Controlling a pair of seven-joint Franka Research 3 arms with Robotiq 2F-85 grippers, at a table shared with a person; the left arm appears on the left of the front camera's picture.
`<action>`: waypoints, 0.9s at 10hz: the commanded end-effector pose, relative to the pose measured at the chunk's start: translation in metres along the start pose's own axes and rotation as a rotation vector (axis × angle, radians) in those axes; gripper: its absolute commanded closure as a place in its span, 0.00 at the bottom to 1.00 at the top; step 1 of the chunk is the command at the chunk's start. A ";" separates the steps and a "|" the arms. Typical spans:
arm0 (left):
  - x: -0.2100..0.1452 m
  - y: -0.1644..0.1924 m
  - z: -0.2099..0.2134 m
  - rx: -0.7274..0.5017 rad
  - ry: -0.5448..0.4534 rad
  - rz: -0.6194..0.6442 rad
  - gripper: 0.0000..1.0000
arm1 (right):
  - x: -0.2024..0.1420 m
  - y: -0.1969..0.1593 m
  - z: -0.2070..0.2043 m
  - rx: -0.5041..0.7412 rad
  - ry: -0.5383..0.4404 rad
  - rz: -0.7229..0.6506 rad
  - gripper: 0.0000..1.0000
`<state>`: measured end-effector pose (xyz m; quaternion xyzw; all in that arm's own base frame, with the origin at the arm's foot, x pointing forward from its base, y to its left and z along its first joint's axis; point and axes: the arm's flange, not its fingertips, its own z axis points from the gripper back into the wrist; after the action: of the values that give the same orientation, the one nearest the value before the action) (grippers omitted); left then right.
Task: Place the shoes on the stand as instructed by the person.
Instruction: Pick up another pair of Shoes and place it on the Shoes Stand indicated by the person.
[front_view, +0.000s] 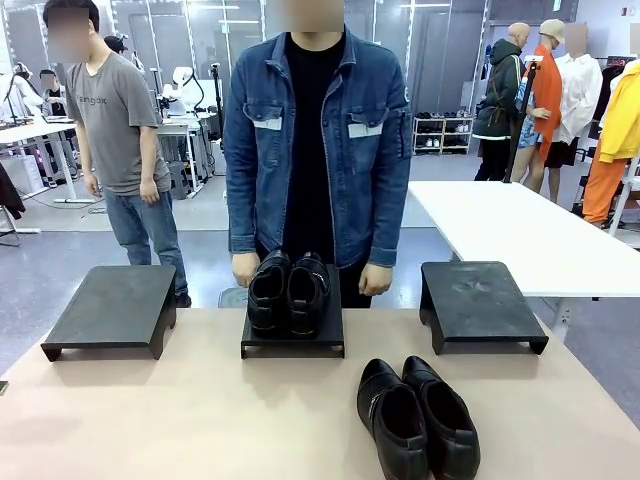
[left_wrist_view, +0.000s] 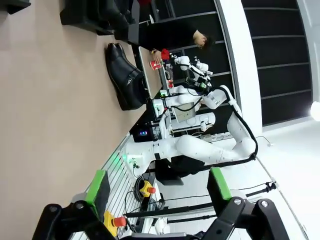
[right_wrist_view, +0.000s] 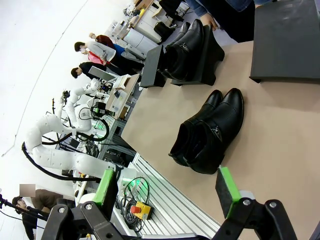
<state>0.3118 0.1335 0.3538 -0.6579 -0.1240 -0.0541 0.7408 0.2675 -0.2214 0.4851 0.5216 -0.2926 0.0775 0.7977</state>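
Seen from the front, the person (front_view: 318, 150) in a denim jacket stands behind the middle stand (front_view: 290, 348), which holds one pair of black shoes (front_view: 288, 292), while a second pair (front_view: 417, 417) lies on the table (front_view: 150, 420) nearer the robot, right of centre. From the left wrist, the left gripper (left_wrist_view: 158, 185) hangs spread wide and empty, well apart from the second pair. From the right wrist, the right gripper (right_wrist_view: 167, 189) is likewise spread and empty, with the second pair near it on the tabletop.
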 end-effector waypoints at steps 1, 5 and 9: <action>-0.003 -0.001 0.006 0.003 -0.005 -0.003 0.00 | 0.001 0.001 0.001 0.011 -0.010 0.020 0.00; -0.003 -0.001 0.006 0.003 -0.005 -0.003 0.00 | 0.001 0.001 0.001 0.011 -0.010 0.020 0.00; -0.003 -0.001 0.006 0.003 -0.005 -0.003 0.00 | 0.001 0.001 0.001 0.011 -0.010 0.020 0.00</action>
<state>0.3095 0.1380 0.3539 -0.6560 -0.1276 -0.0487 0.7423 0.2675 -0.2215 0.4851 0.5216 -0.2927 0.0775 0.7977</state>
